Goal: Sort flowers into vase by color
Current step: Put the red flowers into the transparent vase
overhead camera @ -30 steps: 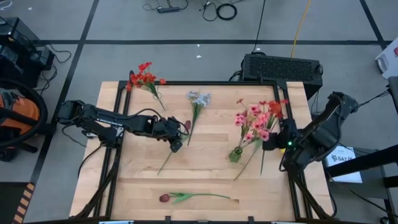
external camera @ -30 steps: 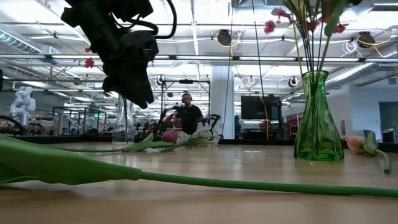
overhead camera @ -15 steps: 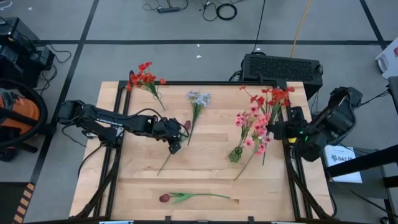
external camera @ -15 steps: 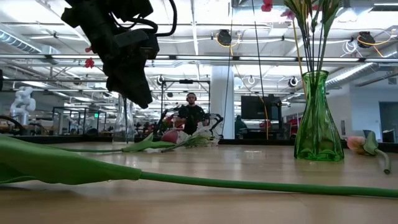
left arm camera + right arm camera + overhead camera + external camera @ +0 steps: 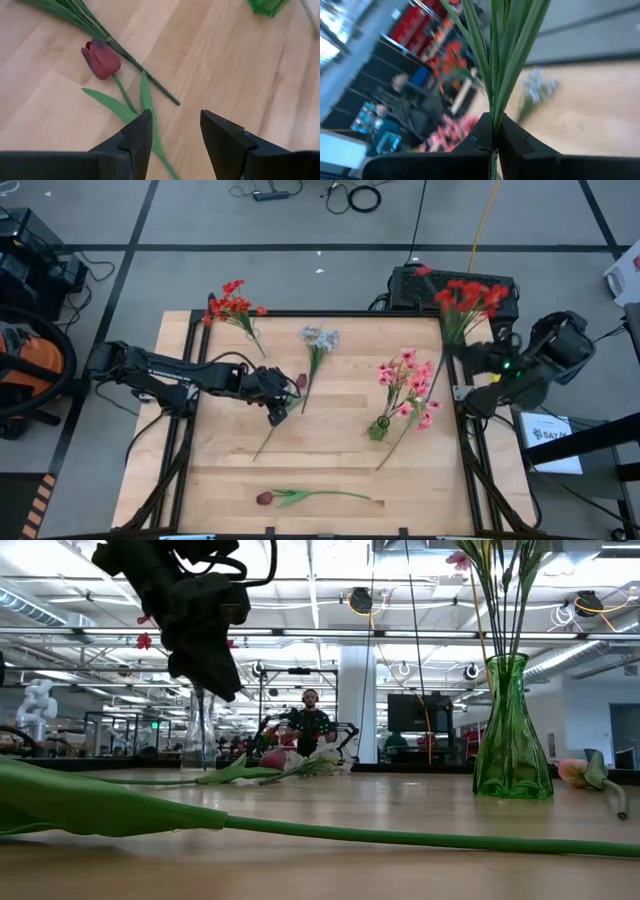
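My right claw (image 5: pixel 493 131) is pinching the green stems of a bunch of bright red flowers (image 5: pixel 465 294), and I hold them up past the far right corner of the table (image 5: pixel 330 470), off to the side of the green vase (image 5: pixel 378 429). That vase stands on the right part of the table with pink flowers (image 5: pixel 408 385) in it. My left claw (image 5: pixel 172 131) hangs above the middle of the table with its two fingers spread apart, and nothing is between them. Just below it lies a dark red tulip (image 5: pixel 101 59) on its green stem, flat on the wood. Next to that lies a pale grey-blue bunch (image 5: pixel 320 338), near the far edge. More red flowers (image 5: pixel 234 305) lie at the far left corner. Another dark tulip (image 5: pixel 264 499) lies near the front edge, well apart from the rest.
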